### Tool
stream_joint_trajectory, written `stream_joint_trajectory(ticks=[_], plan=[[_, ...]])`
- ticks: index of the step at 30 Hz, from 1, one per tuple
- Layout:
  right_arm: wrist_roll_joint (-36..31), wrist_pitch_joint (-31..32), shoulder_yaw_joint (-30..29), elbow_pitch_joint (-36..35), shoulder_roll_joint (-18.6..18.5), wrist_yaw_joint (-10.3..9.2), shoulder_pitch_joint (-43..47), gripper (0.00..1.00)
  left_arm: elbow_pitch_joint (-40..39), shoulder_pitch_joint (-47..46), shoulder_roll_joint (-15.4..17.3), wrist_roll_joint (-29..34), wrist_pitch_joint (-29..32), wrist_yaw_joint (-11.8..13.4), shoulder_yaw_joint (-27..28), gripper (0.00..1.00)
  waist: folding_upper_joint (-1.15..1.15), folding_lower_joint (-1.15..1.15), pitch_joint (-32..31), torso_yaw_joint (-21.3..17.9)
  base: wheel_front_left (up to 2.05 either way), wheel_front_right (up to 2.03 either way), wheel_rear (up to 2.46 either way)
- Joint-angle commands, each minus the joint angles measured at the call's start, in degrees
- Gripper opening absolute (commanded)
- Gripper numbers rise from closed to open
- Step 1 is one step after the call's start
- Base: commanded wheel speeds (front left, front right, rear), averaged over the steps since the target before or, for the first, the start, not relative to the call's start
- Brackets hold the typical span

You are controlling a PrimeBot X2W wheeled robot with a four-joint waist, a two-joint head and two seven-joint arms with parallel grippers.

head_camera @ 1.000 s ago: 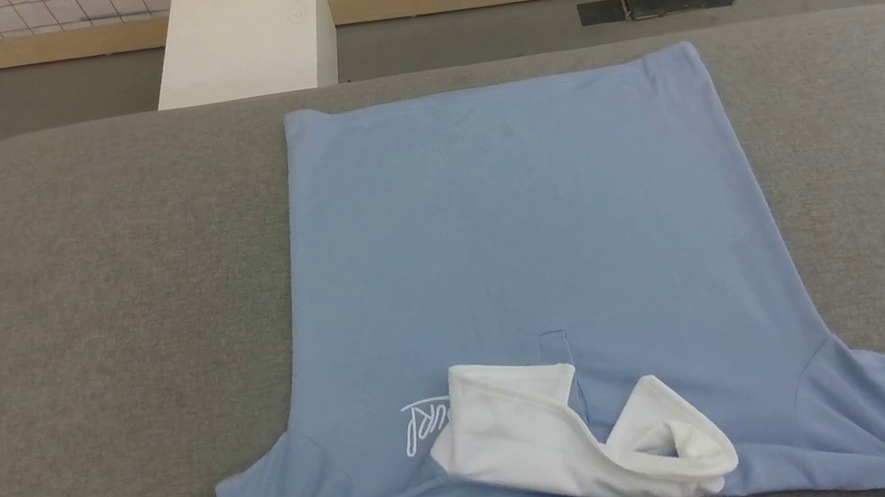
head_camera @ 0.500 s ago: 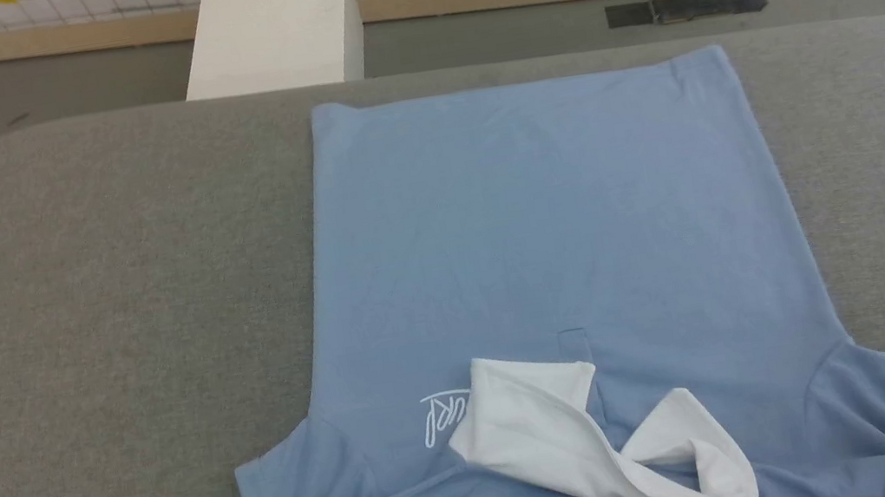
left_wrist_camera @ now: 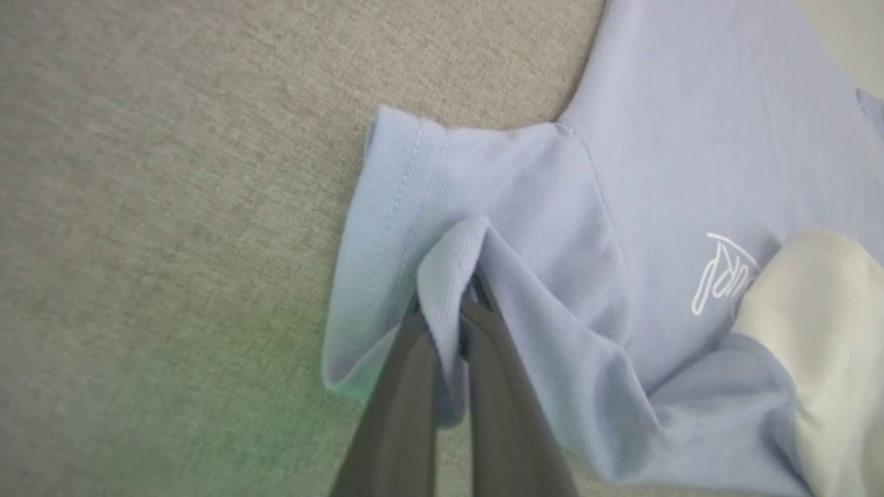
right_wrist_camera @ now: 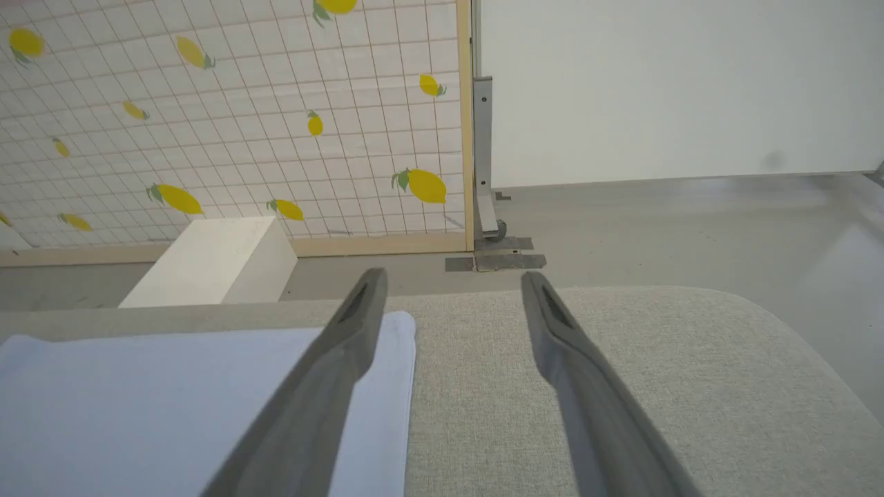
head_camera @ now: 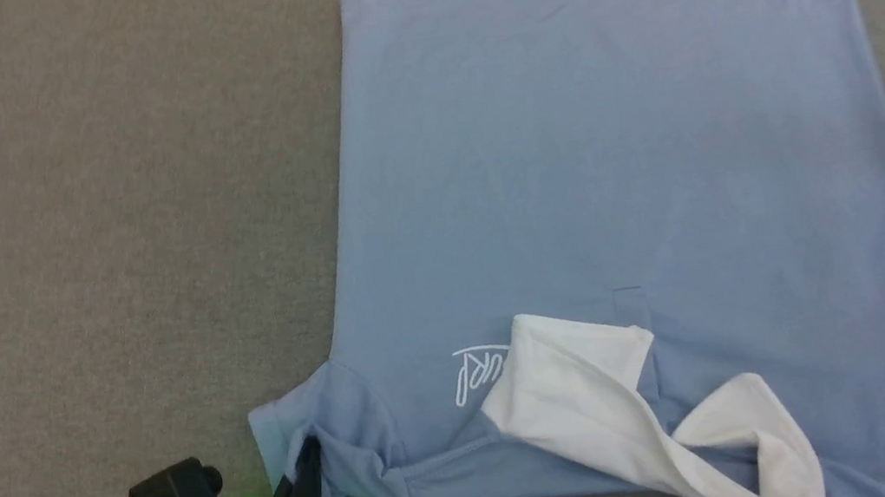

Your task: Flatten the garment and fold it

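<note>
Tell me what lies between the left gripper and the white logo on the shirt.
Just the garment's own blue cloth: the bunched sleeve, pinched by the left gripper, then its shoulder seam before the logo. The left wrist view shows it.

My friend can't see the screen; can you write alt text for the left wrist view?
The left tool, shut, pinches a fold in the sleeve of a light blue shirt. The shirt lies on a grey surface, its white script logo and white collar at right.
</note>
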Motion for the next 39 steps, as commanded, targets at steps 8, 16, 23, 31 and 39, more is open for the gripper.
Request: stream_joint_trajectory(ticks=[8, 16, 23, 31, 39], plan=[[-0.1, 11.63, 5.37, 6.19, -8.1, -0.09, -13.52, 1.0, 0.94, -4.43, -2.21, -0.01, -3.34, -1.89, -2.29, 0.0, 0.0, 0.0, 16.0, 8.6, 0.0, 0.0, 0.0], [0.36, 24.78, 7.02, 8.49, -11.48, -0.09, -18.67, 1.0, 3.68, -7.04, -3.34, -1.1, -5.42, -3.47, -4.13, 0.0, 0.0, 0.0, 20.64, 11.23, 0.0, 0.0, 0.0], [-1.32, 35.45, 5.86, 8.49, -11.42, -0.09, -19.57, 0.36, 5.7, -7.9, -3.66, -1.64, -6.56, -3.93, -4.77, 0.0, 0.0, 0.0, 21.41, 11.78, 0.0, 0.0, 0.0], [-1.43, 21.89, -0.85, 2.51, -10.37, -0.09, -12.51, 0.0, 7.48, -7.45, -3.27, -2.22, -7.62, -4.45, -4.52, 0.0, 0.0, 0.0, 16.22, 10.79, 0.0, 0.0, 0.0], [0.17, -4.1, -6.43, -3.2, -3.42, -0.09, 4.86, 0.0, 7.09, -4.07, -0.77, -2.75, -7.28, -3.48, -2.51, 0.0, 0.0, 0.0, 4.26, 6.21, 0.0, 0.0, 0.0]])
